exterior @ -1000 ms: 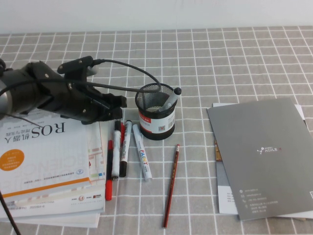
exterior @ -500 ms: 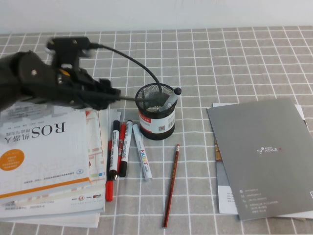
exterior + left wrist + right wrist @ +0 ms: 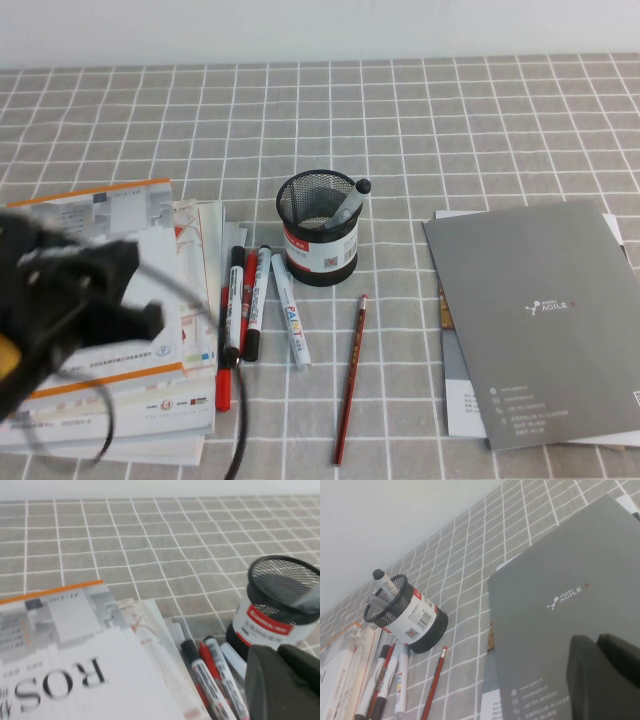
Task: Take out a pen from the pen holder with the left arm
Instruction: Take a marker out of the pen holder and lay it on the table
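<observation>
A grey checked tablecloth (image 3: pixel 450 130) covers the table. A stack of white books with an orange-edged cover (image 3: pixel 120 215) lies directly under the left arm (image 3: pixel 60 300). The left gripper (image 3: pixel 280 670) hangs low above it, its fingers clenched on nothing. A grey glossy booklet (image 3: pixel 535 320) lies far from those fingers, on the robot's right. The right gripper (image 3: pixel 600 675) is parked short of it.

The black wire-mesh pen holder with a red-and-white label (image 3: pixel 320 228) stands apart from the left fingers, ahead of them and to their right. A row of black, red and white markers (image 3: pixel 250 300) lies between the fingers and its base. A red pencil (image 3: pixel 351 378) lies nearer the robot than the holder.

The grey pen with a black cap (image 3: pixel 347 205) sits in the holder. It leans on the rim farthest from the fingers, cap above the mesh.

A pen has already been laid down by the markers, and the left arm is drawing back to rest. The fingers should stay empty and leave the grey pen in the holder.
</observation>
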Controlling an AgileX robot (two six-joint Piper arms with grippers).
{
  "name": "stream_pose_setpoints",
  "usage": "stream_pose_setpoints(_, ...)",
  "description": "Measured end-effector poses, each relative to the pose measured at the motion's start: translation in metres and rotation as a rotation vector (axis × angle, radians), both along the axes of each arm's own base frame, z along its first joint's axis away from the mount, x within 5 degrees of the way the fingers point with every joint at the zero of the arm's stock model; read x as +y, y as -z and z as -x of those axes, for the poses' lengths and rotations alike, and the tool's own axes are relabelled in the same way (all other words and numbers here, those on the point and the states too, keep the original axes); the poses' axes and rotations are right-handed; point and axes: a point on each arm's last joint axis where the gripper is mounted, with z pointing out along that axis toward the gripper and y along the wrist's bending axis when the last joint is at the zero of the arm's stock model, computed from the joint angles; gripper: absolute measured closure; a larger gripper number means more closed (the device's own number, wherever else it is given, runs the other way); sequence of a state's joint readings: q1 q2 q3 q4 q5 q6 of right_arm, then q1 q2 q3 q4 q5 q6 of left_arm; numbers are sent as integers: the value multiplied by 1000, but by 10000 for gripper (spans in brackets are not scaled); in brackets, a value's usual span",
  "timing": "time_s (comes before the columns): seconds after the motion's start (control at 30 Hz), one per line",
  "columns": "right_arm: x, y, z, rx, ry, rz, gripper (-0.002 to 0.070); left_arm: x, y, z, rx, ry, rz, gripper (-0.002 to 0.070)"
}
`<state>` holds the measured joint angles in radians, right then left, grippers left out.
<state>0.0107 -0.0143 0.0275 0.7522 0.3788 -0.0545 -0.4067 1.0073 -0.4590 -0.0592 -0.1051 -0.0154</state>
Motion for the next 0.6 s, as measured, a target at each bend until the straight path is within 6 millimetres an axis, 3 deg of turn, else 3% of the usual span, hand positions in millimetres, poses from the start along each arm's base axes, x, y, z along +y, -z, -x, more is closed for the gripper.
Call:
stream_pose_setpoints(0.2, 0, 0, 0, 0, 0, 0, 689, 18, 17, 44, -35, -4, 49, 675)
stream_pose_setpoints(0.6, 0, 0, 0, 0, 0, 0, 689, 37, 81, 88, 54, -1, 4, 675)
